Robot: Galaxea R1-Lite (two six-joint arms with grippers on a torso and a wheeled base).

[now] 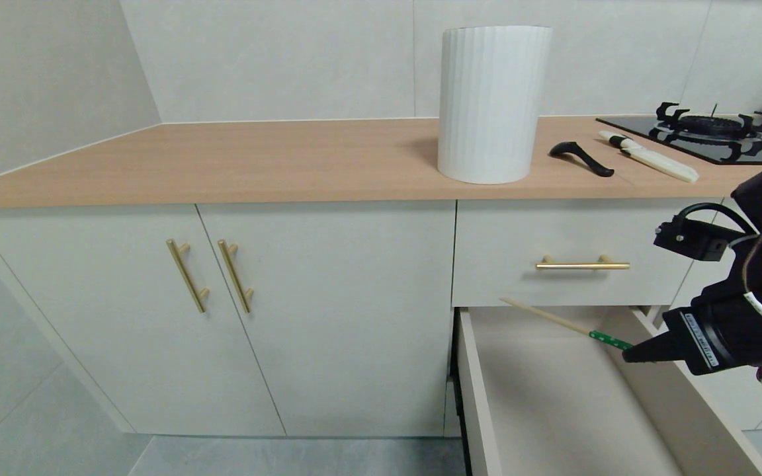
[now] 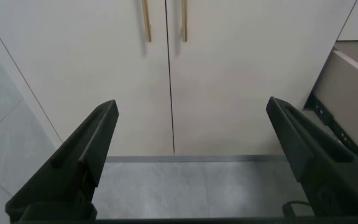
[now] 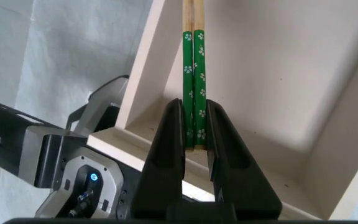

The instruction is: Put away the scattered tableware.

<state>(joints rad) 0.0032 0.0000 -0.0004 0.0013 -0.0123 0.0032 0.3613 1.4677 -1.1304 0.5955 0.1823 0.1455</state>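
Pinching a pair of chopsticks (image 3: 193, 62), the right gripper (image 3: 194, 107) is closed almost fully. The jaws are clamped on the green patterned end, and the bare wooden tips stick out well past them. The chopsticks are held over the open drawer (image 1: 470, 390) at the right, below a closed drawer. They are angled to the left and far, toward the drawer's back. Whether the tips touch anything cannot be told. No other item is seen in the visible part of the drawer.

The left gripper (image 2: 191, 106) is spread wide with nothing between the jaws. It is held low in front of the cabinet doors (image 2: 229, 74) at the left, near the floor.

On the counter (image 1: 288, 158), a knife (image 1: 649, 157) and a black utensil (image 1: 581, 157) are lying just beside each other. They sit between a white ribbed canister (image 1: 490, 102) and the stove (image 1: 712, 129) at the far right.

The step in hand is judged to be placing the chopsticks in the drawer. The grasp is done and the release is not yet made.

For the next move, the chopsticks should be lowered until they lie close to flat on the drawer floor. The jaws can then be opened and the gripper drawn up clear of the drawer walls. The knife and black utensil are judged to be left for later.
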